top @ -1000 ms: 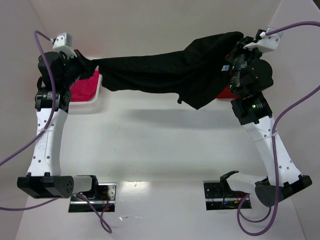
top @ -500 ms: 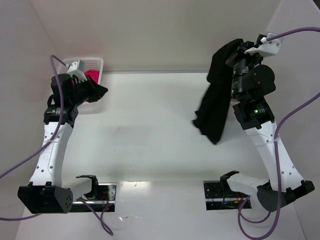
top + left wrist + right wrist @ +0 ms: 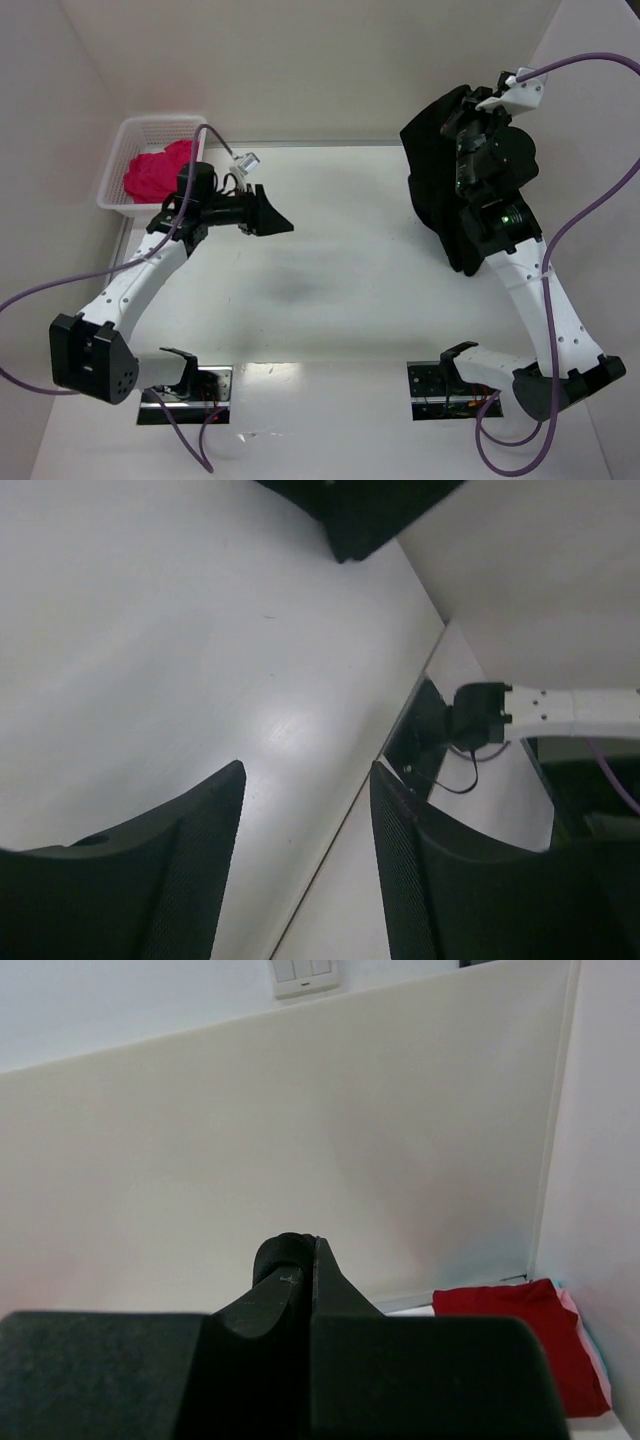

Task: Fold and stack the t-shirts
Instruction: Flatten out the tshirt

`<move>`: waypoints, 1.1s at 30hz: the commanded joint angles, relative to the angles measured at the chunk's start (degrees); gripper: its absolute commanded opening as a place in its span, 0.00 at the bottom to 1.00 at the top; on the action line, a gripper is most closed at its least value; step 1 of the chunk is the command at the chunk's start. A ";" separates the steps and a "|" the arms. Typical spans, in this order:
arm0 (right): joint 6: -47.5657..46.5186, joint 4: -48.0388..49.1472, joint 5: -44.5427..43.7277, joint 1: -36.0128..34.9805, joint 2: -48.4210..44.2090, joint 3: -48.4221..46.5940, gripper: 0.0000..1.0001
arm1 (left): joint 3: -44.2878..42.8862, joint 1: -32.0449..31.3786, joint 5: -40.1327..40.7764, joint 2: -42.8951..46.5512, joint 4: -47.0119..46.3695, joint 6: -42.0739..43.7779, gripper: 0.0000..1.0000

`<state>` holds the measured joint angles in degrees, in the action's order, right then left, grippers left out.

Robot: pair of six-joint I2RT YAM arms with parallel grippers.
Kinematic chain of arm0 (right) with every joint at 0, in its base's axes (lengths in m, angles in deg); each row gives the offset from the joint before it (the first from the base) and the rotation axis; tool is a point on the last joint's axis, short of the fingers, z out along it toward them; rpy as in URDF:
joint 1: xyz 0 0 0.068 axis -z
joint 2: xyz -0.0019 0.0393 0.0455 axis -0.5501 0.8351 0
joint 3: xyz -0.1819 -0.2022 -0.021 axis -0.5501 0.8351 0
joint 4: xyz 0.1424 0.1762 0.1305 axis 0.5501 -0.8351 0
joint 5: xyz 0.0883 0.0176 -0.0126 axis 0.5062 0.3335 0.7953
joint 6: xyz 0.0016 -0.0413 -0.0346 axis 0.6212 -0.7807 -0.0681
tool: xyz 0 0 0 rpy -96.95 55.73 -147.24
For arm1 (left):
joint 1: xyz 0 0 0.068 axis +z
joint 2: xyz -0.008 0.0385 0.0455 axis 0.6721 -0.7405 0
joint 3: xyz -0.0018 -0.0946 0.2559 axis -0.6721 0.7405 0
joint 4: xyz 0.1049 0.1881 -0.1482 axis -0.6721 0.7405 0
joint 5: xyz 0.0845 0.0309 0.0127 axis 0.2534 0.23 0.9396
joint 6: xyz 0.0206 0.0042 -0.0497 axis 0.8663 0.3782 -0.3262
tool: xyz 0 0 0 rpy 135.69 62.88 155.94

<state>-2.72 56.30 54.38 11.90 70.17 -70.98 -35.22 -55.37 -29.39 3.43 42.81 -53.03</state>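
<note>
table (image 3: 330,300): its white middle is lying bare and is offering the widest room for spreading cloth; the arm bases are crowding the near edge, so any laying-out should be landing toward the centre.
walls: the back wall (image 3: 300,70) and the right wall (image 3: 590,120) are closing in on the raised arm, leaving little room to swing the cloth outward; the free side is leftward and down.
black t-shirt (image 3: 435,170): it is hanging bunched in the air at the far right, gripped at one end only, with its lower part dangling near the table.
step in hand: by my reading, the black shirt is just being got ready for folding; it is not yet opened or laid flat.
next move: it is calling for the left arm to cross over, catch a free corner, then both arms drawing the shirt wide and lowering it onto the middle.
basket (image 3: 160,125): it is sitting at the far left corner.
magenta-pink t-shirt (image 3: 155,172): it is lying crumpled inside the basket, waiting.
dark red t-shirt (image 3: 515,1330): it is lying flat in the far right corner by the wall, seemingly folded.
right gripper (image 3: 312,1252): its fingers are pressing together, pinching the black cloth up high.
left gripper (image 3: 305,775): its fingers are standing spread and empty, hovering over the table left of centre.
</note>
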 commanded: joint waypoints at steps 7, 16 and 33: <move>0.72 0.79 3.59 0.29 3.04 -6.89 0.00 | -0.27 -10.92 -7.96 -10.62 -13.87 0.34 0.71; 0.72 -1.67 4.82 -0.23 3.04 -10.22 0.00 | -8.61 -25.96 9.08 -25.30 -17.11 7.73 0.79; 0.72 -4.31 10.18 -0.23 1.37 -12.43 0.00 | -27.51 -33.08 12.97 -45.61 -37.50 10.02 0.84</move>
<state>-2.04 50.85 63.30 11.88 73.27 -80.31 -59.68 -87.20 -16.10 -40.53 11.64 -46.52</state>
